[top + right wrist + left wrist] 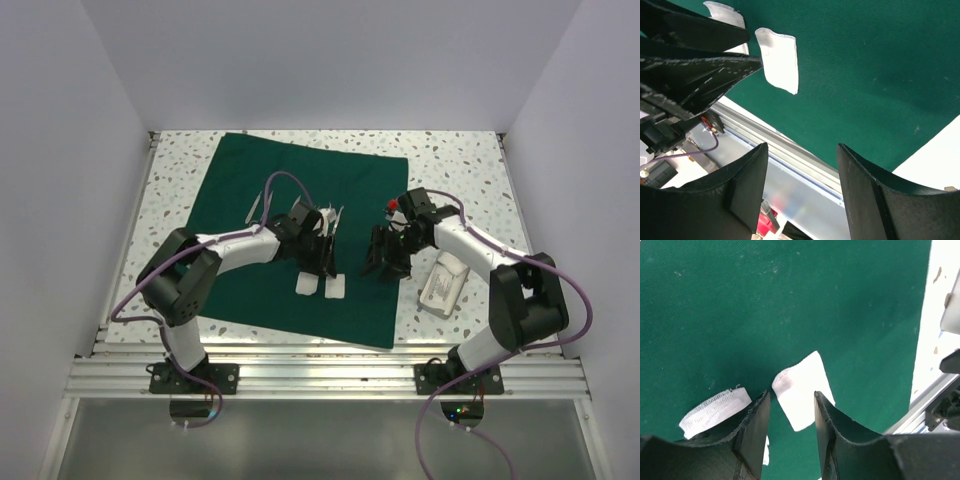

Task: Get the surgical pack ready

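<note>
The dark green drape [300, 175] lies spread flat on the speckled table. Two white gauze squares [306, 285] [335, 288] rest on its near part. My left gripper [325, 258] hovers just behind them, open. In the left wrist view its fingers [790, 397] frame one gauze square [800, 390] lying on the drape [790, 300] below, and the other gauze [715, 410] lies to the left. My right gripper [386, 258] stands open and empty over the drape's right edge. Its wrist view [801, 150] shows a gauze square [780, 60] and the drape [865, 65].
A small white plastic tray [445, 283] sits on the bare table right of the drape. A slim pale instrument [255, 208] lies on the drape behind the left arm. The aluminium rail [320, 365] runs along the near edge. White walls close in three sides.
</note>
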### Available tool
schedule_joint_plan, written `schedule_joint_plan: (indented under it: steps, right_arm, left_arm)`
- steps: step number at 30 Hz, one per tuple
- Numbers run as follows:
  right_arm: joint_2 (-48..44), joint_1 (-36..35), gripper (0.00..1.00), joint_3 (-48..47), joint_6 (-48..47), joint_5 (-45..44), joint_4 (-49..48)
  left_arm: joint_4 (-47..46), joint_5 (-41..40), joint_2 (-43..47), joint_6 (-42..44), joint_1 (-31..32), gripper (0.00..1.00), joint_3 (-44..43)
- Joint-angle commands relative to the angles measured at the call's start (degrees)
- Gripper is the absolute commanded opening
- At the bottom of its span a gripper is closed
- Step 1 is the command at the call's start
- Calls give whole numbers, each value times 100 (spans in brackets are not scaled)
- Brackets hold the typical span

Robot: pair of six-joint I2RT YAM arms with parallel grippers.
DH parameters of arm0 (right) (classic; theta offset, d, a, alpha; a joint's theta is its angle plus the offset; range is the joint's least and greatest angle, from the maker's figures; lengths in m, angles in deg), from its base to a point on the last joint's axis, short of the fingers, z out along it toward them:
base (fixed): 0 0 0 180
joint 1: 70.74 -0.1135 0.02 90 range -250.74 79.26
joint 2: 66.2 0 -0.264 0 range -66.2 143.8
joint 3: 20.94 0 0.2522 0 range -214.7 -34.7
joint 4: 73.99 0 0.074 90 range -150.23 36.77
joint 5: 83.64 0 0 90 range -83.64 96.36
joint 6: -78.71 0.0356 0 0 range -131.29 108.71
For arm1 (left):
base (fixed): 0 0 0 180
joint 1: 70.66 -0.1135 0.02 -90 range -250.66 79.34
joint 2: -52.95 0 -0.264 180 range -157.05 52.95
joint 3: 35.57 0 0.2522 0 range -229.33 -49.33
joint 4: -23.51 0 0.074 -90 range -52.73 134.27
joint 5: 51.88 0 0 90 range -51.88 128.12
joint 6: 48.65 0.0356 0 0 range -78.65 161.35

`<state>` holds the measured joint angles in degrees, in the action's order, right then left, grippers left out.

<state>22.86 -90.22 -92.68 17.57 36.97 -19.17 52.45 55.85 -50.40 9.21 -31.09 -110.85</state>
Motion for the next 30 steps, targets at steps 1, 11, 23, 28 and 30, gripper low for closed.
schedule_joint_plan:
  steps: [1, 11, 23, 28, 30]
  right_arm:
    - [-99, 6, 61, -38, -91, 33, 16]
    - [-46, 15, 61, -3, -109, 59, -10]
    - [-46, 15, 61, 49, -126, 77, -45]
    - [-81, 24, 61, 49, -127, 94, -36]
    - [-81, 15, 61, 50, -127, 103, -28]
  left_arm:
    - [-121, -77, -141, -73, 50, 44, -229]
    - [-77, -121, -370, -38, 112, 35, -361]
    - [125, -341, -502, 24, 165, 17, -493]
    - [248, -630, -379, 41, 165, 22, -405]
    - [257, -675, -353, 59, 174, 24, -379]
